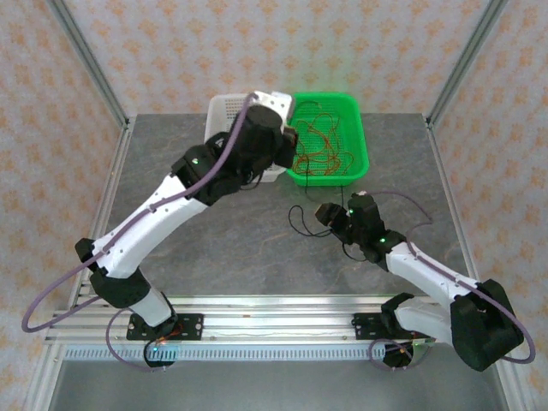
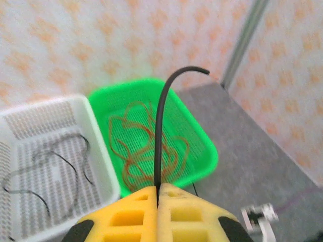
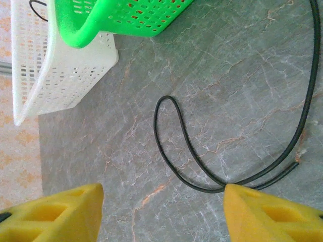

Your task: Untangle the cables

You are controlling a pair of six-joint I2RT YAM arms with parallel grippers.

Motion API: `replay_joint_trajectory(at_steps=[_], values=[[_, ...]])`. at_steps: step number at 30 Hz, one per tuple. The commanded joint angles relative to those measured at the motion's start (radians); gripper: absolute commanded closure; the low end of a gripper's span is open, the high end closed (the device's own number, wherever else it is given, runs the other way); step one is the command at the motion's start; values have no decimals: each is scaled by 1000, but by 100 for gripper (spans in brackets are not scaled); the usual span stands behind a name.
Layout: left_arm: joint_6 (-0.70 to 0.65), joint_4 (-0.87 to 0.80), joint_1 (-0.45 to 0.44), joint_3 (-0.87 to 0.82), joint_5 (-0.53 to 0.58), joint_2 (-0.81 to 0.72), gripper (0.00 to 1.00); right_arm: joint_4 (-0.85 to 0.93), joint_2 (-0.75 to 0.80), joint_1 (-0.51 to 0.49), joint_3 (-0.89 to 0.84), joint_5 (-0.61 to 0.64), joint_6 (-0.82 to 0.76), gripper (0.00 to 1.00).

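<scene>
text: none legible | labels, brands: none | numbers, signs: none | wallpaper [image 1: 34,128] — ornament, no lettering

One white basket [image 1: 224,110], one green basket [image 1: 363,141], two hands [image 2: 157,196] [image 3: 164,201]; tangled cables [image 2: 146,146] beyond counting.

This is a robot test cell in a lab. A left arm [image 1: 145,224] and a right arm [image 1: 428,270] are bolted to a metal rail [image 1: 274,318] along the near edge of a grey stone-patterned table [image 1: 257,257]. Aluminium frame posts [image 1: 92,62] rise from its far corners, and printed backdrop panels [image 1: 274,43] enclose the far, left and right edges.
</scene>
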State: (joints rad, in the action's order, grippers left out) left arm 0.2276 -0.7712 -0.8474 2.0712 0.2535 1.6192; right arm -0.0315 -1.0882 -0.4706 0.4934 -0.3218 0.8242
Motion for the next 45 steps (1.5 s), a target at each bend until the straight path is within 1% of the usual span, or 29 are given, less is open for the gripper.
replay_joint_trajectory(at_steps=[1, 5, 9, 14, 18, 26, 30, 32, 37, 41, 45], values=[[-77, -94, 58, 132, 87, 59, 100, -12, 28, -8, -13, 54, 18, 36], [-110, -81, 150, 240, 92, 113, 100, 5, 48, -13, -26, 68, 23, 35], [-150, 3, 240, 245, 80, 147, 100, 27, 66, -16, -27, 82, 23, 35], [-204, 159, 306, 187, 28, 183, 100, 39, 83, -20, -34, 88, 29, 35], [-212, 218, 351, 164, 21, 224, 100, 36, 89, -28, -45, 92, 42, 35], [-184, 323, 456, -7, 18, 269, 100, 51, 97, -46, -58, 108, 66, 35], [-165, 372, 479, -92, -11, 283, 100, 69, 105, -48, -64, 121, 72, 35], [-155, 394, 484, -132, -29, 324, 100, 74, 106, -48, -67, 124, 73, 35], [-104, 446, 482, -250, -63, 346, 100, 80, 107, -48, -72, 128, 79, 35], [-39, 474, 484, -352, -57, 353, 100, 109, 103, -48, -60, 150, 71, 34], [22, 457, 484, -405, -50, 380, 100, 153, 87, -48, -39, 175, 55, 34]])
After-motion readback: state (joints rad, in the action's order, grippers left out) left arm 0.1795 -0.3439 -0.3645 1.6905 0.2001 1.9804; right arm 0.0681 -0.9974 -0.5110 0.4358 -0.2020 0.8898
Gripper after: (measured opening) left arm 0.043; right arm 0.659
